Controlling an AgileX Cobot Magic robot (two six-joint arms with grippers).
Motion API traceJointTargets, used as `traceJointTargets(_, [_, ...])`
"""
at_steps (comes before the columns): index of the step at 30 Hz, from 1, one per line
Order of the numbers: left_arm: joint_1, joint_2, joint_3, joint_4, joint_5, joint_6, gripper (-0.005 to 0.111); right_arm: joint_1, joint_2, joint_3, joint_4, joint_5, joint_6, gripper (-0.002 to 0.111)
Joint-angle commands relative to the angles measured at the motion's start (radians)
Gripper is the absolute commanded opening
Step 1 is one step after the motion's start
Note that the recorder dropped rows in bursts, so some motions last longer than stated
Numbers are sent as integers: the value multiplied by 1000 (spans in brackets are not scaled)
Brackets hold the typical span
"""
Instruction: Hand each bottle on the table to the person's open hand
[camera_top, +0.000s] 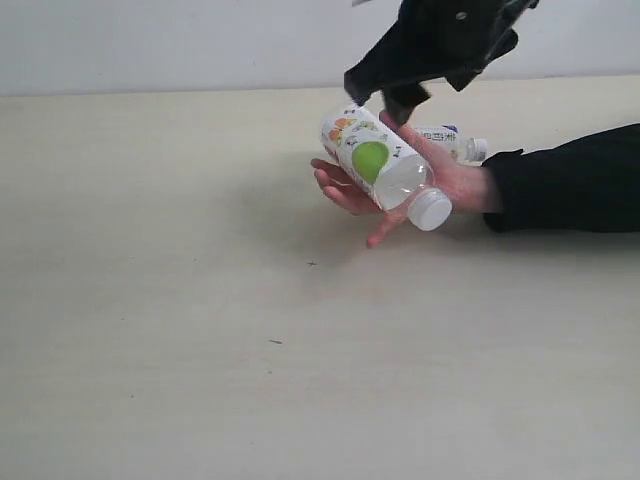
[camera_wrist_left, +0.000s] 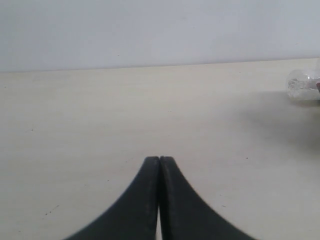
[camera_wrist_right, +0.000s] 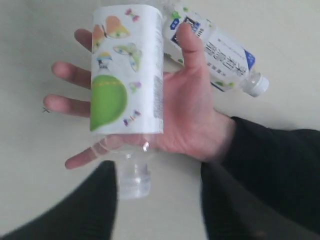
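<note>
Right claw (camera_top: 380, 103) of mine, released, at twelve o'clock over green-spot bottle (camera_top: 375, 160) in open hand (camera_top: 458, 183); likely light, slick, so I'd grip mid-label.

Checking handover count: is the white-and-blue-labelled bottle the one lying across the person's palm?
No, the green-spot bottle lies across the open hand, while the white-and-blue-labelled bottle lies on the table beside it.

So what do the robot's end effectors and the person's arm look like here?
Both the left end effector and right end effector have matte black curved tapering fingers, no visible markings. The person's bare light-skinned hand emerges from a black sleeve.
</note>
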Motion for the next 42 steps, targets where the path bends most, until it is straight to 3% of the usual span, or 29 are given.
traceJointTargets(1, [2,-5,3,3,-5,-3,3,-36,-218,156,42,15,-9,1])
traceJointTargets(15, [2,-5,3,3,-5,-3,3,-39,-1240,846,73,-140,111,1])
traceJointTargets(24, [2,-5,3,3,-5,-3,3,-39,-1708,961,66,-30,115,1])
traceJointTargets(29, [4,-5,3,6,3,-3,3,-39,-1708,950,20,48,115,1])
traceJointTargets(42, [3,-5,3,9,7,-3,3,-37,-1708,954,-44,18,116,1])
